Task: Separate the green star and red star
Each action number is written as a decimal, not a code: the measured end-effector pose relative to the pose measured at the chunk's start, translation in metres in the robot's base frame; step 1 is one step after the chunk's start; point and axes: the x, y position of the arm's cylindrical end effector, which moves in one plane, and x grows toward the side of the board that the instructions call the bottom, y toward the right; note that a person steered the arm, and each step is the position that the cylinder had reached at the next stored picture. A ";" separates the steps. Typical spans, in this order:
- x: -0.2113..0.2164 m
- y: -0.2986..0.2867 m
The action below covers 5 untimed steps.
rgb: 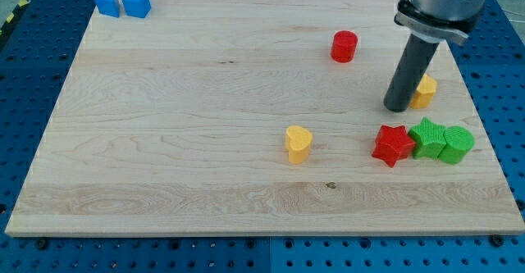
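Observation:
The red star (393,145) lies near the view's lower right and touches the green star (427,137) on its right. A green cylinder (457,144) sits against the green star's right side. My tip (398,107) rests on the board just above the red star, a short gap away, with a yellow block (424,91) right behind the rod on its right.
A red cylinder (344,46) stands toward the view's upper right. A yellow heart (299,144) lies in the lower middle. Two blue blocks (106,2) (136,2) sit side by side at the top left corner of the wooden board (205,101).

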 end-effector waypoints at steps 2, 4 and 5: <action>0.050 0.004; 0.079 0.004; 0.088 0.004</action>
